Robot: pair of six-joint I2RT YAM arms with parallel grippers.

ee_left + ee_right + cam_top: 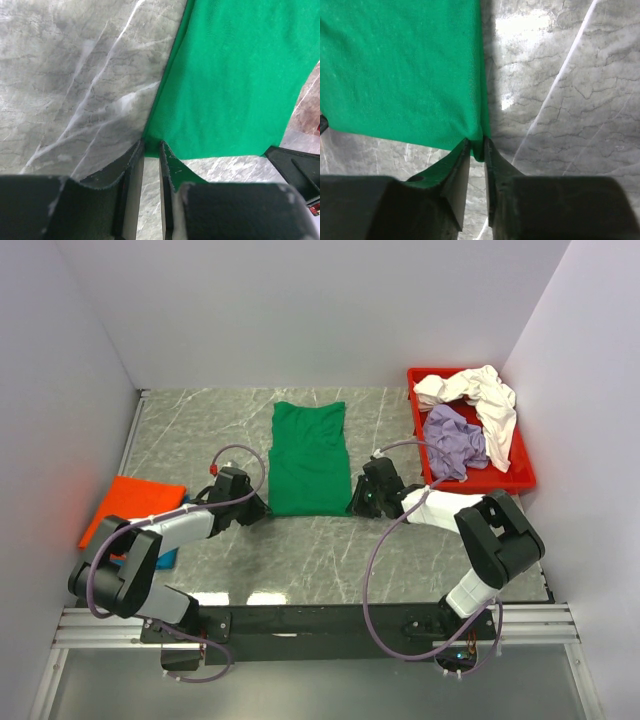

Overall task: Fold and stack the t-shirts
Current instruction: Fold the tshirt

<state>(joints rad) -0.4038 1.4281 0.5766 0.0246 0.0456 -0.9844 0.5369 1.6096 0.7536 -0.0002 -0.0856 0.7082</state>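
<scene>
A bright green t-shirt lies flat in the middle of the marble table, folded into a long strip. My left gripper is slightly open around its near left corner. My right gripper is closing on its near right corner. An orange t-shirt lies folded at the left, with a teal one just showing under it. A cream-white t-shirt and a lavender t-shirt lie crumpled in the red tray.
The red tray stands at the back right against the wall. White walls close in the table at the left, back and right. The right gripper's black body shows at the edge of the left wrist view.
</scene>
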